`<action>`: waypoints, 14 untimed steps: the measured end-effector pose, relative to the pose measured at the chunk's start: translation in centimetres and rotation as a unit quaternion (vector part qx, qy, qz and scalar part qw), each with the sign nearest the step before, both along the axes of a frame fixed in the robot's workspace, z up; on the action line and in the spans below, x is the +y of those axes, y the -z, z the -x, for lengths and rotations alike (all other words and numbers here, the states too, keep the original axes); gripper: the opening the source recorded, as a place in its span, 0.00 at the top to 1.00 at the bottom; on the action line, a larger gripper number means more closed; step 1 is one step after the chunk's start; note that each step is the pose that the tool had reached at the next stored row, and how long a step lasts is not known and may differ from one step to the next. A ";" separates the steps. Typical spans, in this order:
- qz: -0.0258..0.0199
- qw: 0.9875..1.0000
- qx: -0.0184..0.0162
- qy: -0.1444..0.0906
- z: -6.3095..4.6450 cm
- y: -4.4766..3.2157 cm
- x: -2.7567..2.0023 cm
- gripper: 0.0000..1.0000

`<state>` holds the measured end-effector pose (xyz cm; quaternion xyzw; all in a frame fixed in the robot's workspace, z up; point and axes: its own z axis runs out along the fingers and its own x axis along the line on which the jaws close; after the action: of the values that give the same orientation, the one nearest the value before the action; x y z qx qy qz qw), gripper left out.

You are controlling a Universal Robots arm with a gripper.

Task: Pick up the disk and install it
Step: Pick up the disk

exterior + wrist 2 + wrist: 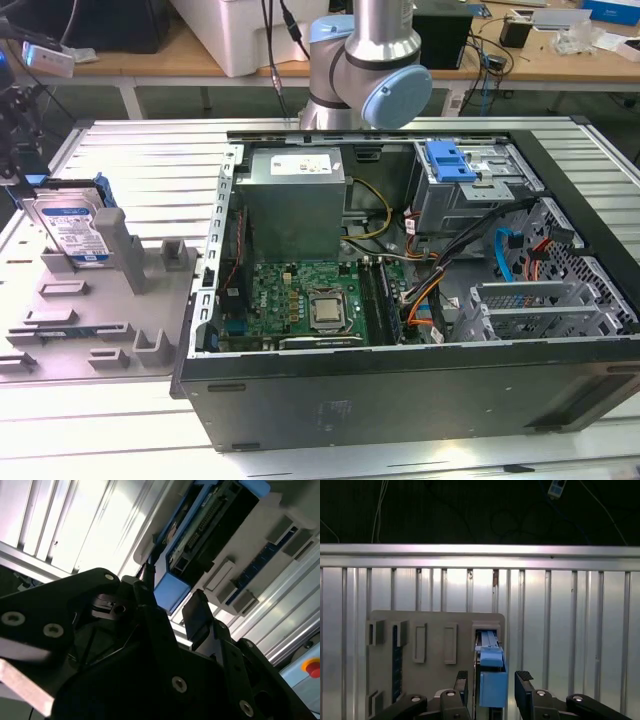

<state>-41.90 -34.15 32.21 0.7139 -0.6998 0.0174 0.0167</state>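
**Pincer point(492, 681) spread astride the silver-metal hard drive point(74, 226) in its blue plastic rail.**
I judge that an off-centre closing could jam it in the grey slotted stand point(435, 630).

Disk point(75, 225) upright in grey fixture point(100, 300) at the exterior view's left, beside open case point(400, 400).

The disk point(72, 228) is silver metal (glossy label point(80, 240), blue plastic rail point(493, 682)); its holder point(95, 305) matt grey plastic.
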 end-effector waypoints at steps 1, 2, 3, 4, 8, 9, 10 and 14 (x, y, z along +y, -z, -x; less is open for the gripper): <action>0.000 1.000 0.000 0.000 0.0 0.09 0.00 0.50; 0.000 1.000 0.000 0.000 0.0 0.17 0.00 0.50; 0.000 1.000 0.000 0.000 0.0 0.25 0.00 0.50; 0.000 1.000 0.000 0.000 0.0 0.34 0.00 0.50; 0.000 1.000 0.000 0.000 0.0 0.72 0.00 0.50; 0.000 1.000 0.000 0.000 0.0 0.80 0.00 0.50; 0.000 1.000 0.000 0.000 0.0 0.88 0.00 0.50; 0.000 1.000 0.000 0.000 0.0 1.29 0.00 0.50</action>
<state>-41.90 -34.15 30.92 0.7139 -0.6998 0.0174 0.0167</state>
